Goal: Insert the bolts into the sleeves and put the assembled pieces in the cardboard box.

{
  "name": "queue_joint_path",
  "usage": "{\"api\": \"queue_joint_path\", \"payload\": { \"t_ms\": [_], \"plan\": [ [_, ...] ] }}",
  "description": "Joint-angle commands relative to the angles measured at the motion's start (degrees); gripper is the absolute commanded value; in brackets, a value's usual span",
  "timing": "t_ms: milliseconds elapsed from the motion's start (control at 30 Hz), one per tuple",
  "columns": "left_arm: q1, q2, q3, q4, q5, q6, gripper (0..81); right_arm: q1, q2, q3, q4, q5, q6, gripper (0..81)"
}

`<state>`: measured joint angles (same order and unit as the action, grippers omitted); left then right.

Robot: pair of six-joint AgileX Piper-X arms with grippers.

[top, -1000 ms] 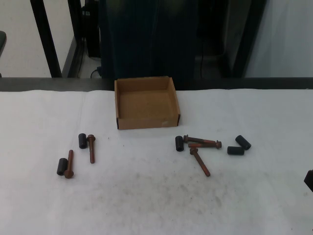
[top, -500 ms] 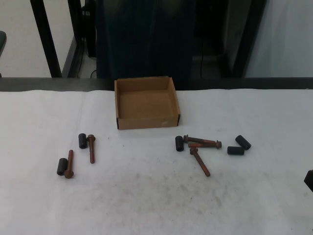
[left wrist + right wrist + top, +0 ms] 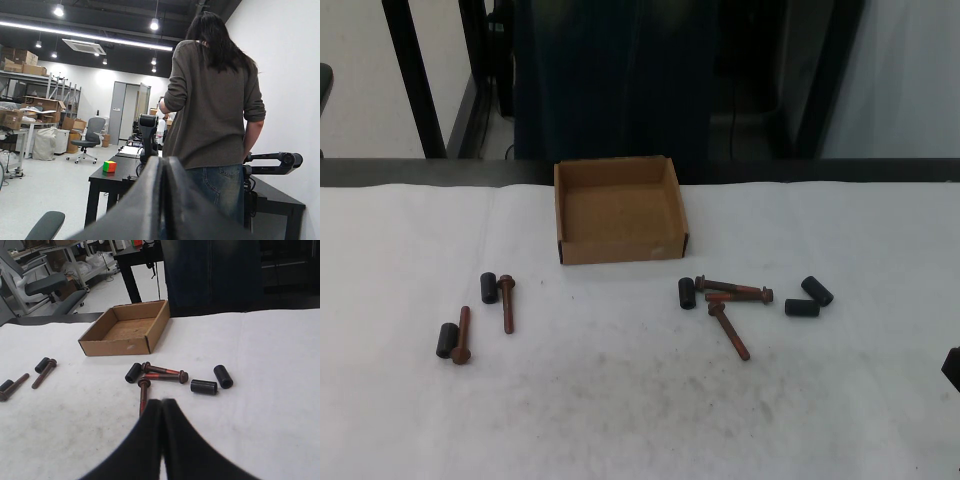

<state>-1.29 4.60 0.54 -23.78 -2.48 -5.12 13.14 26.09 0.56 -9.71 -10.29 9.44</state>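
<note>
**Bench unchanged since the earlier frames: no part has moved, and both grippers are closed on nothing.**

In the high view, the left bolts (image 3: 462, 335) at lower left each lie beside one of the left sleeves (image 3: 446, 340). The cardboard box (image 3: 620, 248) stands at upper centre, with nothing yet assembled or boxed. At right of centre, the right bolts (image 3: 733, 289) lie touching, with the right sleeves (image 3: 801, 308) nearby. The left gripper (image 3: 162, 200) and right gripper (image 3: 162, 440) have their fingers pressed together. Likely hazards: gripping one clustered bolt may drag its neighbours, and a nudged sleeve may roll away.
</note>
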Motion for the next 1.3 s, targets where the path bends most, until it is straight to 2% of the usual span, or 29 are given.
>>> {"api": "queue_joint_path", "payload": {
  "t_ms": [0, 667, 767, 833, 933, 1033, 1167, 1267],
  "plan": [
    [0.05, -0.24, -0.54, -0.47, 0.91, 0.41, 0.9, -0.08, -0.61, -0.56, -0.37, 0.07, 0.01, 0.2],
    [0.05, -0.24, -0.54, 1.99, 1.82, 0.41, 0.9, -0.09, -0.61, -0.56, -0.66, 0.07, -0.1, 0.2],
    [0.05, -0.24, -0.54, 0.75, 2.17, 0.72, 0.9, -0.09, -0.61, -0.56, -4.02, 0.07, -6.17, 0.2],
    [0.05, -0.24, -0.54, 0.77, 5.33, 3.78, 0.9, -0.09, -0.61, -0.56, -7.34, 0.07, -12.3, 0.2],
    [0.05, -0.24, -1.66, 4.97, 10.82, 8.7, 0.9, -0.09, -0.61, -2.14, -7.74, 0.07, -17.22, 0.2],
    [0.05, -0.24, -7.01, 14.07, 11.59, 8.73, 0.9, -0.09, -0.61, -7.55, -3.45, 0.07, -19.64, 0.2],
    [0.05, -0.24, -15.71, 30.57, 11.59, 9.09, 0.9, -0.09, -0.61, -16.92, 11.63, 0.14, -19.75, 0.2],
    [0.05, -0.37, -21.5, 37.62, 11.59, 9.08, 0.9, -0.09, -0.61, -23.07, 19.72, 0.14, -19.75, 0.2]
  ]
}}
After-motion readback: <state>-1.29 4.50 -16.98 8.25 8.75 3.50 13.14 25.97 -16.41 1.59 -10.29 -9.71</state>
